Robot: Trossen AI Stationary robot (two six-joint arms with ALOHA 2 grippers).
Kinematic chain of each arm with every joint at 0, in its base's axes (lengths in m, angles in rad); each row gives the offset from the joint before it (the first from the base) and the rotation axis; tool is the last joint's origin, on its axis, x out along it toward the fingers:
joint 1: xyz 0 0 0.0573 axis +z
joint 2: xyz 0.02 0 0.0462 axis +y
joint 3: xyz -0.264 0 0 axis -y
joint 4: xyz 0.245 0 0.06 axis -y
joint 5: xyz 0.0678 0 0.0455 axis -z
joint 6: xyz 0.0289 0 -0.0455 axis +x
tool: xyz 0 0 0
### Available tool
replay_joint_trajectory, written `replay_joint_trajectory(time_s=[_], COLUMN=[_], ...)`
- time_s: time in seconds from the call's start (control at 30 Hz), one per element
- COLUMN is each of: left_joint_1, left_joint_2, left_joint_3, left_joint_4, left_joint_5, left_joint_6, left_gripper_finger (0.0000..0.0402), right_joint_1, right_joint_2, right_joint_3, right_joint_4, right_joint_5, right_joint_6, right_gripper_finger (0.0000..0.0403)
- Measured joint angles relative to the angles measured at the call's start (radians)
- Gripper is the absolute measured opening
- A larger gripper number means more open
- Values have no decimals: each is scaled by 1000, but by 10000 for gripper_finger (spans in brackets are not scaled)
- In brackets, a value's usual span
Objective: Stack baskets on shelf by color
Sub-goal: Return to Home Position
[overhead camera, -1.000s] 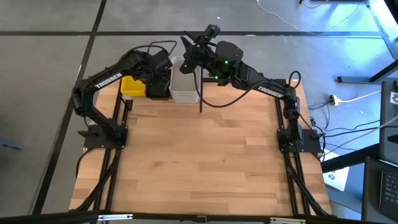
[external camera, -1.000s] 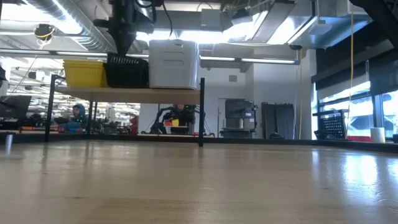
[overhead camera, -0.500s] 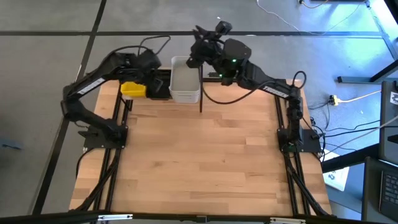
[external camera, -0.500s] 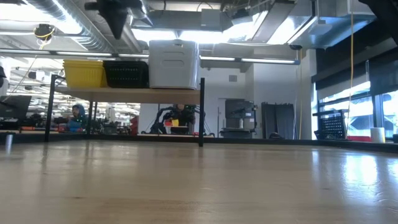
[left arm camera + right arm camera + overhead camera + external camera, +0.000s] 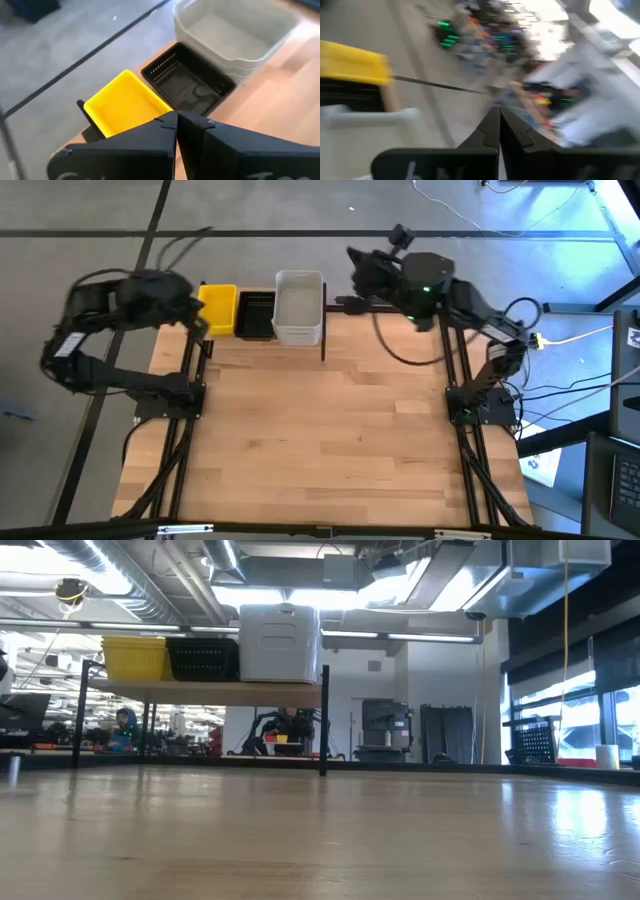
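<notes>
On the shelf (image 5: pixel 205 692) at the table's far edge, three piles of baskets stand side by side on their bottoms: yellow (image 5: pixel 218 310), black perforated (image 5: pixel 255 315) and translucent white (image 5: pixel 298 307). The low view shows the white pile (image 5: pixel 280 643) taller than the yellow (image 5: pixel 135 658) and the black (image 5: pixel 203 658). My left gripper (image 5: pixel 198 325) hangs shut just left of the yellow pile; its wrist view looks down on all three piles. My right gripper (image 5: pixel 353 260) is shut, right of the white pile, beyond the far edge. Neither holds anything.
A black upright post (image 5: pixel 323 330) stands at the shelf's right end beside the white pile. The wooden tabletop (image 5: pixel 320 430) stretches from the shelf to the near edge. Black frame rails (image 5: pixel 185 420) run along both sides of the table.
My left gripper has risen off the black pile and drawn back toward the table's left edge. My right gripper has pulled away from the white pile toward the right and has shut. The three piles have stayed in place on the shelf.
</notes>
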Motion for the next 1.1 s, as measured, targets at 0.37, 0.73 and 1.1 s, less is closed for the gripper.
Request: replay_joint_trajectory(time_s=[0.37,0.73,1.1], left_joint_1=[-57,-57,-57], left_joint_2=[-246,-491,-734], left_joint_3=[0,-173,-398], left_joint_4=[18,194,286], left_joint_5=[108,321,322], left_joint_6=[104,201,173], left_gripper_finger=[0,0,0], right_joint_1=[59,119,121], right_joint_2=[-172,-245,-433], right_joint_3=[0,-93,-452], right_joint_4=[-414,-520,-316], right_joint_5=[-627,-652,-650], right_joint_6=[406,517,591], right_gripper_finger=[0,0,0])
